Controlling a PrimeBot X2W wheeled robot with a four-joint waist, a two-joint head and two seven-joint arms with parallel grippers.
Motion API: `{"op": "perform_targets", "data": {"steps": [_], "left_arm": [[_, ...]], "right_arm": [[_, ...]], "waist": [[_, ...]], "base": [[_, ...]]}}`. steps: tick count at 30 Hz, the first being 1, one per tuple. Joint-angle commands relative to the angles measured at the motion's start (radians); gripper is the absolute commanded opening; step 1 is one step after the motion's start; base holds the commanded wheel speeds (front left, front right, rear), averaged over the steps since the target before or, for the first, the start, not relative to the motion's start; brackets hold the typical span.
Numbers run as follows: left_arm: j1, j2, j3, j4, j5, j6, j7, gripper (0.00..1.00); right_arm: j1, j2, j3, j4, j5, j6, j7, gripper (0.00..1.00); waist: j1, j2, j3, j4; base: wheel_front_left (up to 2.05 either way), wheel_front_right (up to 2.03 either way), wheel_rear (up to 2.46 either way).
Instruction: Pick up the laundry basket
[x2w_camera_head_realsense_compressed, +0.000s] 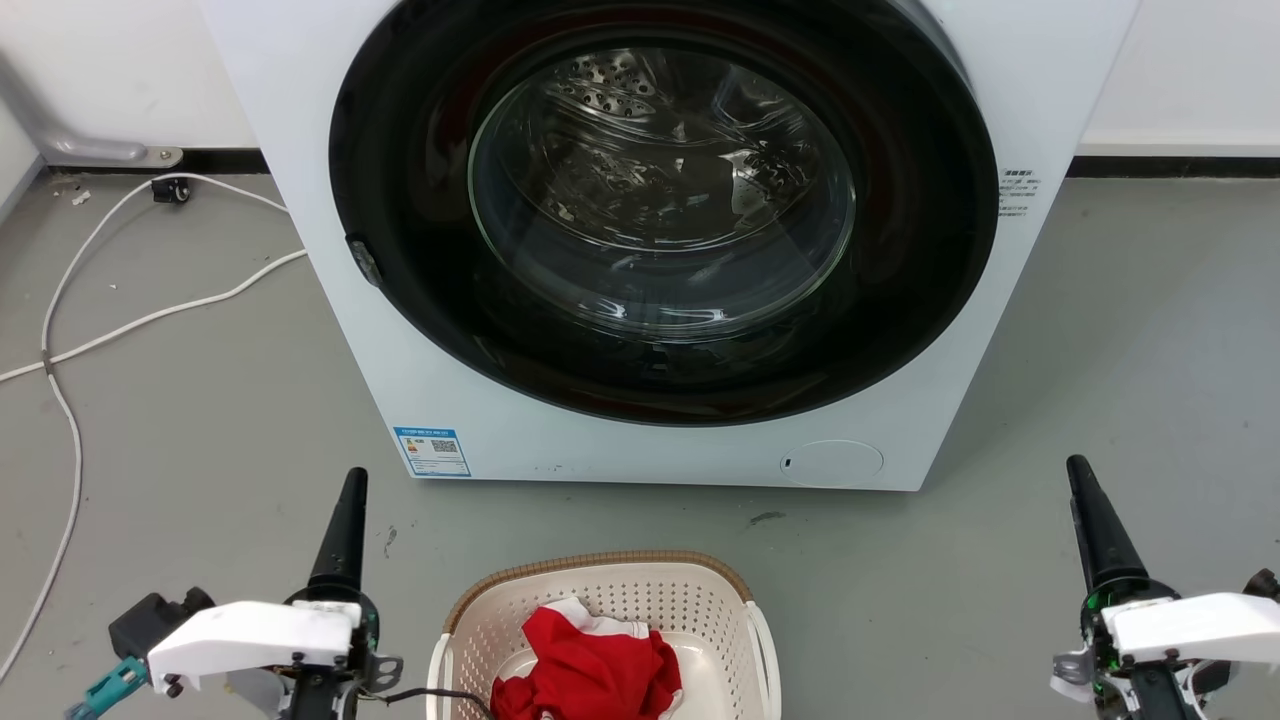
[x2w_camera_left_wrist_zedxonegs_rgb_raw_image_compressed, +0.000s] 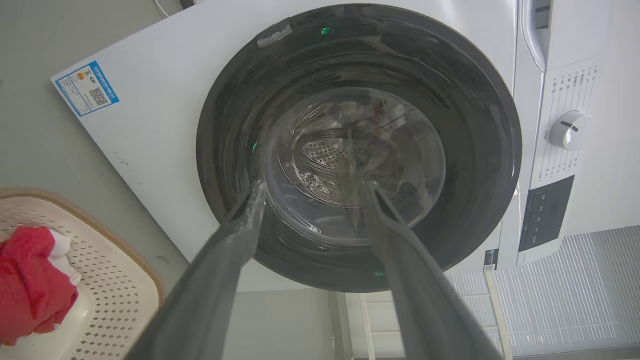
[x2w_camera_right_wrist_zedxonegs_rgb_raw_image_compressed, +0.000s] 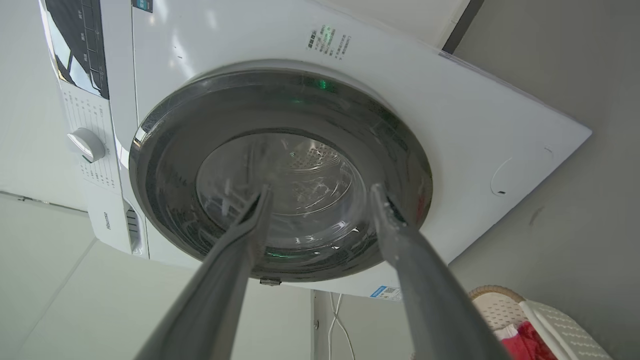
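The laundry basket (x2w_camera_head_realsense_compressed: 640, 592) stands on the floor at the bottom centre of the head view, cream with perforated walls, a brown rim and white side handles. A red and white cloth (x2w_camera_head_realsense_compressed: 585, 668) lies inside it. My left gripper (x2w_camera_head_realsense_compressed: 355, 478) is to the basket's left and my right gripper (x2w_camera_head_realsense_compressed: 1075, 468) far to its right, both pointing at the washing machine. In the left wrist view the left gripper (x2w_camera_left_wrist_zedxonegs_rgb_raw_image_compressed: 315, 187) is open and holds nothing, with the basket (x2w_camera_left_wrist_zedxonegs_rgb_raw_image_compressed: 117, 285) at lower left. The right gripper (x2w_camera_right_wrist_zedxonegs_rgb_raw_image_compressed: 322, 189) is open too, with the basket (x2w_camera_right_wrist_zedxonegs_rgb_raw_image_compressed: 500, 302) at lower right.
A white washing machine (x2w_camera_head_realsense_compressed: 340, 330) with its round dark door (x2w_camera_head_realsense_compressed: 660, 230) shut stands right behind the basket. A white cable (x2w_camera_head_realsense_compressed: 70, 345) runs over the grey floor on the left. A strip of bare floor lies between basket and machine.
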Motion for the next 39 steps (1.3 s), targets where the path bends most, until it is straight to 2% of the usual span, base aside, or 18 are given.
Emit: {"op": "perform_targets", "data": {"steps": [1, 17, 39], "left_arm": [[-0.006, 0.002, -0.011, -0.032, 0.057, 0.014, -0.013, 1.00], [0.012, 0.003, -0.063, -0.095, 0.333, 0.078, -0.076, 1.00], [0.036, 0.003, -0.105, -0.157, 0.621, 0.117, -0.148, 1.00]], "right_arm": [[-0.001, -0.002, 0.007, -0.033, -0.069, 0.000, -0.014, 1.00], [0.037, -0.003, 0.033, -0.107, -0.407, 0.000, -0.078, 1.00], [0.071, -0.003, 0.054, -0.168, -0.731, 0.000, -0.150, 1.00]], "waist": [[0.0000, 0.0000, 0.000, 0.000], [0.0000, 0.0000, 0.001, 0.001], [0.0000, 0.0000, 0.003, 0.003]], "base": [[0.00, 0.00, 0.00], [0.00, 0.00, 0.00], [0.00, 0.00, 0.00]]}}
